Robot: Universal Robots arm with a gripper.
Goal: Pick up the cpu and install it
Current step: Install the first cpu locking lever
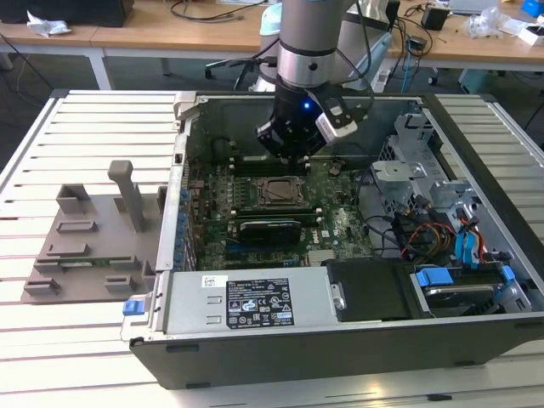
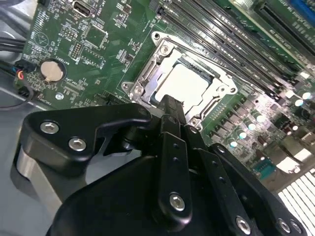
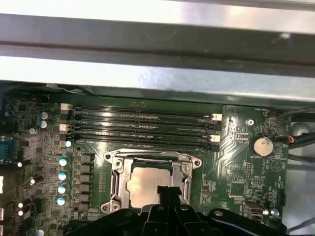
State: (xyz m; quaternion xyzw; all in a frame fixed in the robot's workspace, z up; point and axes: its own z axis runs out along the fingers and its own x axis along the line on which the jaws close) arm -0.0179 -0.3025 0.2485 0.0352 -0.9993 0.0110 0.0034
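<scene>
Nearest the lens in the second wrist view stands the black, bolted metal gripper (image 2: 170, 105); its slim fingers (image 2: 170, 142) run forward side by side with no gap visible between them, so the pincer reads as closed and empty. The fingertips hang just above the near edge of the silver metal socket frame (image 2: 147, 73) on the green motherboard (image 2: 93, 54).

Inside that frame lies the cpu (image 2: 184, 83), a flat square chip with a silver-grey top plate, seated level and square to the frame. The first wrist view confirms it: the cpu (image 3: 145, 182) sits within the frame (image 3: 115, 179), with the fingertips over its near edge. Whether they touch the plate cannot be told.

Judgement: the chip is already placed in the socket; the seating step is in hand or just finished. The retention plate is closed down around its edges.

Beyond the socket run four black memory slots (image 3: 140, 125). In the exterior view the grey arm (image 1: 310, 38) descends vertically into the open computer case (image 1: 255, 319), wrist pointing straight down at the socket.
</scene>
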